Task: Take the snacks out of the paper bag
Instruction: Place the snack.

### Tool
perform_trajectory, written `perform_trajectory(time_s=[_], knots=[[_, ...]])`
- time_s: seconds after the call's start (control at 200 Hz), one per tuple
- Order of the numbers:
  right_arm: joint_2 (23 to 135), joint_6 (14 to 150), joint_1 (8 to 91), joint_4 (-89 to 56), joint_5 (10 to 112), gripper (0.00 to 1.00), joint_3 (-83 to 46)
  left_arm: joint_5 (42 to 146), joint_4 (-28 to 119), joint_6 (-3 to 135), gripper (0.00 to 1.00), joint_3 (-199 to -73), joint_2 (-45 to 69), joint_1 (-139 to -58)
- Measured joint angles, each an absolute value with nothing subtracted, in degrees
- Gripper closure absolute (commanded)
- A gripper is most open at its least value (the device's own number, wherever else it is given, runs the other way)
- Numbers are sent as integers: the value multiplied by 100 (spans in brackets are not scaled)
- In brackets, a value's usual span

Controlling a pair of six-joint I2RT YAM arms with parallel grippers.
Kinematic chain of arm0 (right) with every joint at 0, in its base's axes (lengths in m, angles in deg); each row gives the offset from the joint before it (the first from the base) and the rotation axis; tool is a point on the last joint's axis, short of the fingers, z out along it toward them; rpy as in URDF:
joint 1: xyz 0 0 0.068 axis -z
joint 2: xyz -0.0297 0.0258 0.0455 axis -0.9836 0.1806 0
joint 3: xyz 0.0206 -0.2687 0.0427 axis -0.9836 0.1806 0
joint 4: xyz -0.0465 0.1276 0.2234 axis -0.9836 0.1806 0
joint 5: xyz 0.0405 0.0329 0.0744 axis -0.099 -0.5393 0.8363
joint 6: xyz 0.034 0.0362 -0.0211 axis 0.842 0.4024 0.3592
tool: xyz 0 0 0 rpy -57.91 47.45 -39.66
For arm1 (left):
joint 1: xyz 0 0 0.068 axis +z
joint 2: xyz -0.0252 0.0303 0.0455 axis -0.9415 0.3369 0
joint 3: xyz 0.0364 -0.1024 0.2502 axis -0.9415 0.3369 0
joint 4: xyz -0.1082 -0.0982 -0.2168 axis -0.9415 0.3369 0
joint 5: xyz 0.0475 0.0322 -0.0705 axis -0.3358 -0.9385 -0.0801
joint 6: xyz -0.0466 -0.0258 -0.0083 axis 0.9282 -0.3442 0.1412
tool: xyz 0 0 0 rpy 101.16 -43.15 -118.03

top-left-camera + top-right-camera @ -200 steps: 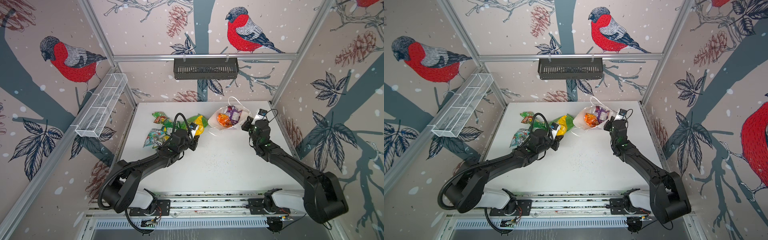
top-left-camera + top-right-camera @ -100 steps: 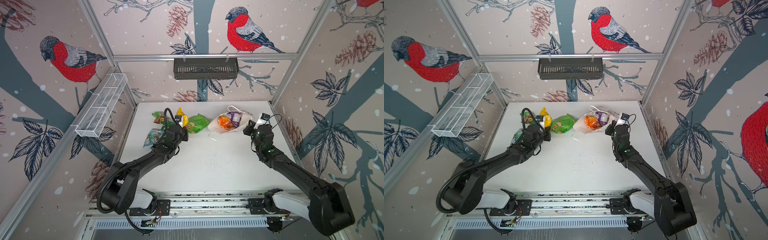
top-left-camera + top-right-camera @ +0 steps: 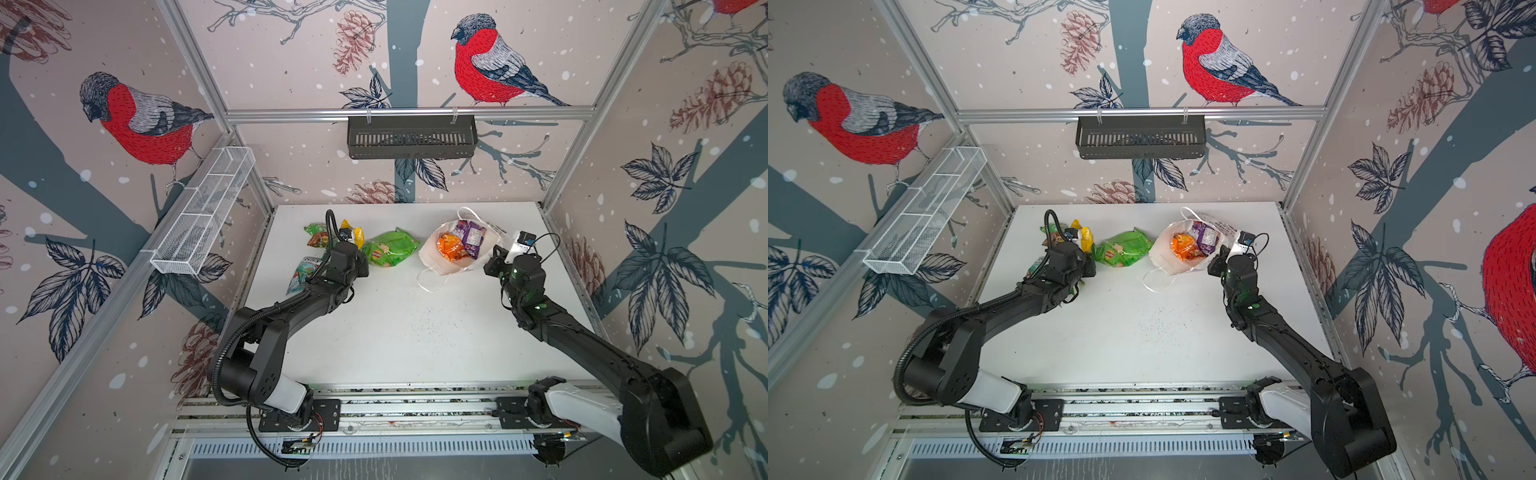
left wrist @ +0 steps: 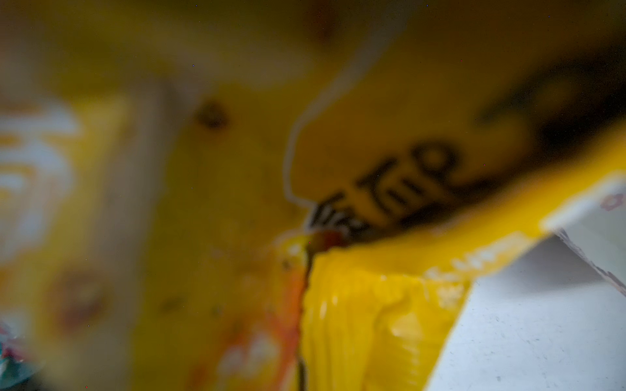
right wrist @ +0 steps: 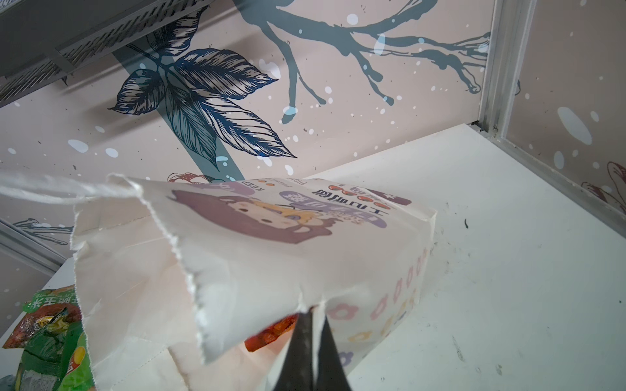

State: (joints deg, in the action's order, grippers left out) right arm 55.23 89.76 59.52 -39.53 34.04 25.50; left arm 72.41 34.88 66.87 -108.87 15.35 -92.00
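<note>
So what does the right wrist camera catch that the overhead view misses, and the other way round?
Only the right wrist view: the cartoon face printed on the paper bag, and the right tool pinched shut on its rim. Only a top view: the purple packet inside the bag, the yellow packet at the end of the left arm, the teal packet. Both: the bag, the orange packet inside, the green packet beside it.

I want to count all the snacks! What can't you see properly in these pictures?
- Deeper in the paper bag: in both top views, the orange packet and purple packet cover anything beneath.
- The teal packet: partly hidden by the left arm in both top views.
- The yellow packet: so close in the left wrist view it blurs, hiding nearly everything else.
</note>
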Motion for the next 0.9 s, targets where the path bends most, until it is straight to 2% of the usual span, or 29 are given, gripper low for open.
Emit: perform_trajectory(time_s=[0.25, 0.31, 0.41, 0.48, 0.655, 0.7, 0.901], knots=[[5520, 8994, 5910, -3977, 3409, 100, 2668, 7350, 3610, 6737, 98, -11032, 1787, -9032], [5520, 8996, 5902, -3977, 3409, 100, 2694, 7424, 3608, 6737, 83, -11080, 1844, -9021], [5509, 8996, 5873, -3975, 3409, 100, 2705, 7437, 3630, 6735, 48, -11134, 1925, -9006], [5490, 8996, 5854, -3975, 3413, 100, 2708, 7439, 3645, 6739, 35, -11154, 1933, -8999], [5472, 8994, 5790, -3977, 3420, 100, 2749, 7675, 3639, 6654, 18, -11073, 1708, -8997], [5472, 8994, 5771, -3977, 3422, 100, 2753, 7802, 3604, 6630, 4, -11034, 1599, -8993], [5494, 8930, 5543, -3977, 3371, 100, 2758, 8128, 3453, 6656, 3, -10793, 1011, -9045]])
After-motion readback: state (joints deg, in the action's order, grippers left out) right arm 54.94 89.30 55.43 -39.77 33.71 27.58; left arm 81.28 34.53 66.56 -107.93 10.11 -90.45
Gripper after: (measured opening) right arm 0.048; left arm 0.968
